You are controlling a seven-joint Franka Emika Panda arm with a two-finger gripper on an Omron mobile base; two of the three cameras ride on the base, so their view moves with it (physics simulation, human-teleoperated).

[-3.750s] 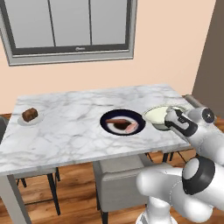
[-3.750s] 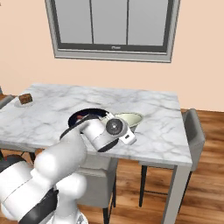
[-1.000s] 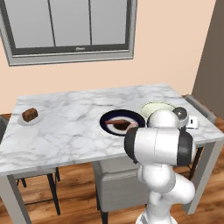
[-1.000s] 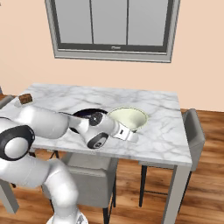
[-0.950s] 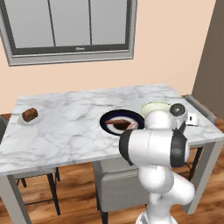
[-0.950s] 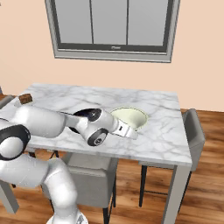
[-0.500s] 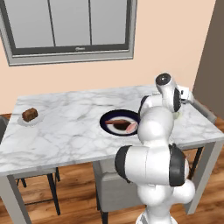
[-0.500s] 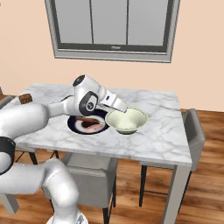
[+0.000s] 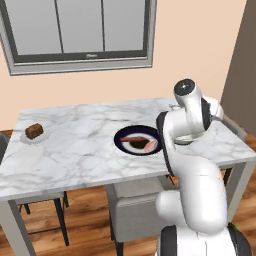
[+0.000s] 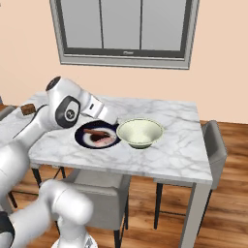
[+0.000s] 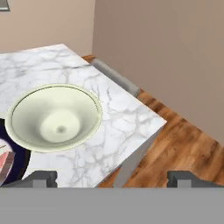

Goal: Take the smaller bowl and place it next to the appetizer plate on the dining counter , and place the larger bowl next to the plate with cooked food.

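— Where does the wide cream-white bowl with the flared rim (image 10: 140,132) sit?

— Upright, mouth up, on the white grey-veined marble dining counter (image 10: 169,155), just beside the round dark navy plate with pink and red-brown food (image 10: 97,135) (their rims look nearly touching in the hand view). Being round, it has no long axis.

— And the gripper (image 11: 113,177)?

— Its jaws stand wide with nothing between them, raised over the counter's near edge beside the bowl.

— Room around it?

— Bare marble stretches from the bowl to the counter's end, where a grey chair (image 10: 215,143) stands. The small white plate with the brown block (image 9: 34,133) lies well apart, at the opposite end.
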